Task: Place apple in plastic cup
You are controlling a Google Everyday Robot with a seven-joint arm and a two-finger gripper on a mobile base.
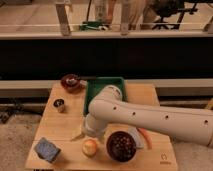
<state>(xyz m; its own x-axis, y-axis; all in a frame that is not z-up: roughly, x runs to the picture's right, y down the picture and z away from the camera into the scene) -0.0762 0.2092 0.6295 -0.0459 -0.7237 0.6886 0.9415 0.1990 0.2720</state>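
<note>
A yellowish apple (90, 147) lies on the wooden table (60, 125) near its front edge. A small dark cup (59, 105) stands upright at the table's left side. A larger dark red round container (121, 146) stands just right of the apple; I cannot tell if it is a cup or a bowl. My white arm (150, 117) reaches in from the right across the table's middle. Its gripper (80, 134) hangs low over the table, just above and to the left of the apple, mostly hidden by the wrist.
A green tray (95, 85) sits at the back centre, partly under the arm. A dark red bowl (71, 81) stands at the back left. A blue sponge (47, 149) lies at the front left corner. An orange object (145, 136) lies right of the round container.
</note>
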